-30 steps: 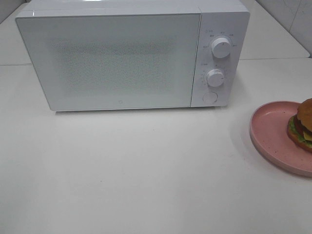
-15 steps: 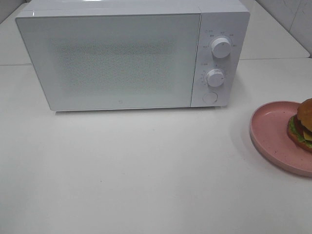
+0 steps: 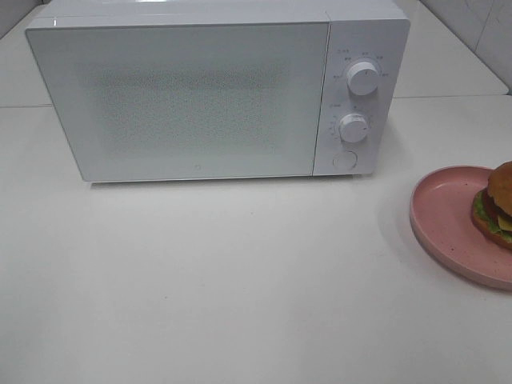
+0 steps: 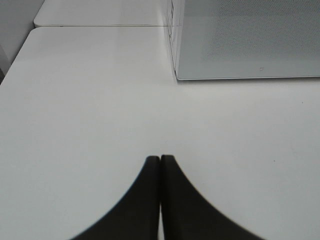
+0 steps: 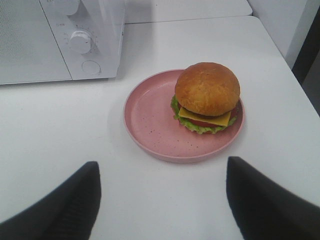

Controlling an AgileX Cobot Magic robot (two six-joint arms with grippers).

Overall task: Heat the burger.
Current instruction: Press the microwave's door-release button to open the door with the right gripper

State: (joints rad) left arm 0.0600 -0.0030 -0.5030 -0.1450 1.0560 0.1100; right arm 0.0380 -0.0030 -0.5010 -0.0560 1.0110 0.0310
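Your left gripper (image 4: 160,160): black fingers pressed together, holding nothing, over the white tabletop (image 3: 240,288) near the front-left corner of the boxy white microwave (image 3: 192,96). The microwave door is closed, its frosted dotted panel facing you. On its right-hand control strip you see two round white knobs, upper (image 3: 363,78) and lower (image 3: 353,127), with a round button (image 3: 345,159) beneath. Right of the microwave, apart from it, a pink speckled round plate (image 3: 444,216) lies on the tabletop. The round burger with golden-brown bun, yellow cheese, red tomato and green lettuce (image 5: 207,92) sits on the plate, toward its right side in the high view, cut by the frame edge there. Your right gripper (image 5: 162,167): fingers spread wide, empty, short of the plate and not touching it.
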